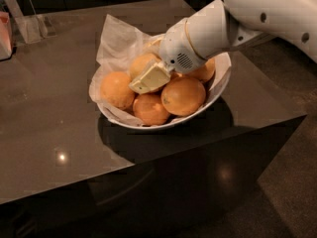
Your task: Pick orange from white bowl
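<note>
The white bowl (218,90), lined with crumpled white paper (117,38), stands on the dark table and holds several fruits. The orange (140,63), paler and yellowish, lies at the back middle of the pile, partly hidden by my gripper. My gripper (148,78), cream-coloured at the end of the white arm (208,33), reaches in from the right. It is down in the bowl, right against the front of the orange. Deeper orange fruits lie at the left (117,89), front (150,109) and right (183,95).
The bowl sits near the right front corner of the dark glossy table (54,123). A clear container (33,28) and a pinkish object (5,33) stand at the back left. The floor lies to the right of the table.
</note>
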`<state>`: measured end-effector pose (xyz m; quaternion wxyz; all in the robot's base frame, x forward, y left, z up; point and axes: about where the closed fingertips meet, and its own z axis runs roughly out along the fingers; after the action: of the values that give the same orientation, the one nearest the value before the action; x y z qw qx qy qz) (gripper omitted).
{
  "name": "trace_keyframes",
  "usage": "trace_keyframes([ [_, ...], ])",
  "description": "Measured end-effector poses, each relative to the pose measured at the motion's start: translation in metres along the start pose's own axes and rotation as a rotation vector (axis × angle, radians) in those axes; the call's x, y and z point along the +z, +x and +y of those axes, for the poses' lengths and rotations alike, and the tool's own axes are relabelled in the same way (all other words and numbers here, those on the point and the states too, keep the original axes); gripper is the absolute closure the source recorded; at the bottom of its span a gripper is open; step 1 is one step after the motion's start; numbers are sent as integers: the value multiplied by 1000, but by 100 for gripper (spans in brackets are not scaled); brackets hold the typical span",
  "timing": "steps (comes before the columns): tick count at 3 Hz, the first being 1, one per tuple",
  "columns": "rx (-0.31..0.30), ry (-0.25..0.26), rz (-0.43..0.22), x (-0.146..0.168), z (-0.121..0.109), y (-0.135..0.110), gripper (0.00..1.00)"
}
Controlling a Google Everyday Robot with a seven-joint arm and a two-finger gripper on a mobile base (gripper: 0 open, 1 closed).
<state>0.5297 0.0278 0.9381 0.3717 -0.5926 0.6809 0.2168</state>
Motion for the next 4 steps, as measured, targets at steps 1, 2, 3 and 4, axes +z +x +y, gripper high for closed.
trace_keyframes([
  [1,0,0,0,0,0,0,89],
  [2,0,0,0,0,0,0,100],
  [3,-23,-43,-108,-18,-2,-17,100],
  [4,-74,-85,-291,-75,-2,-38,100],
])
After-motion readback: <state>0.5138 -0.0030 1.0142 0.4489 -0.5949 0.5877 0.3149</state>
